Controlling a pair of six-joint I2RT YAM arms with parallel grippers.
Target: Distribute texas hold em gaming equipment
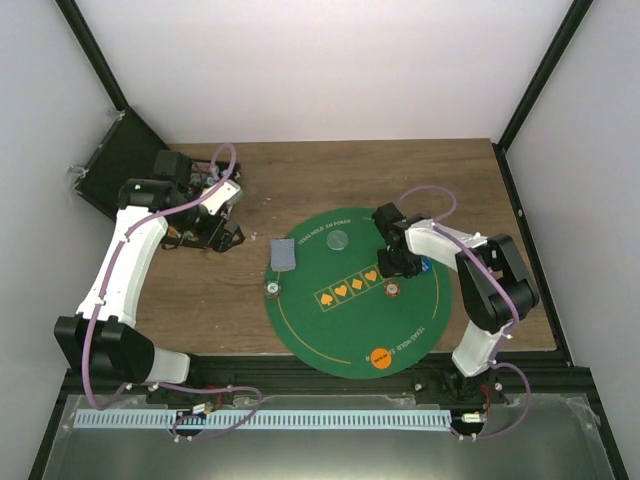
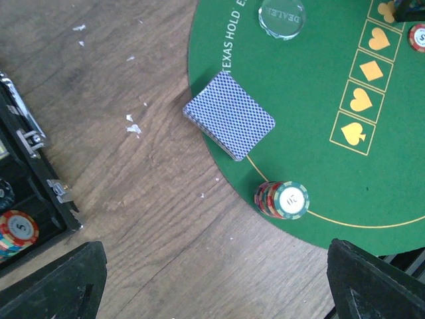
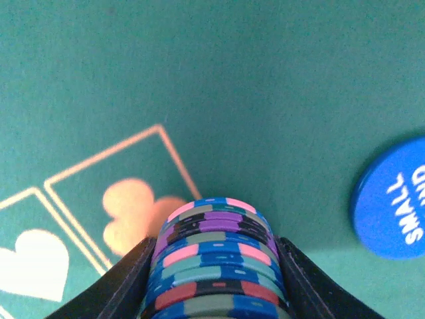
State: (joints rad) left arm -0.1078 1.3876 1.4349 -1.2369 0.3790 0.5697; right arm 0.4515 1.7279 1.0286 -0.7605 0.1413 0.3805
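A round green poker mat (image 1: 350, 320) lies on the wooden table. On its left part rests a deck of blue-backed cards (image 1: 284, 254) (image 2: 229, 123). A clear dealer token (image 1: 341, 239) (image 2: 281, 16) lies near the far rim. One chip stack (image 1: 272, 288) (image 2: 284, 199) stands at the mat's left edge, another (image 1: 392, 290) by the suit symbols. My right gripper (image 1: 392, 262) (image 3: 216, 286) is shut on a stack of multicoloured chips (image 3: 216, 246), low over the mat beside a blue small-blind token (image 3: 398, 199). My left gripper (image 1: 215, 238) (image 2: 219, 292) hangs open over bare wood, left of the mat.
A black chip case (image 1: 115, 165) (image 2: 26, 166) stands at the far left, with a chip stack (image 2: 16, 231) inside. An orange token (image 1: 380, 357) lies at the mat's near edge. White walls and black frame posts enclose the table.
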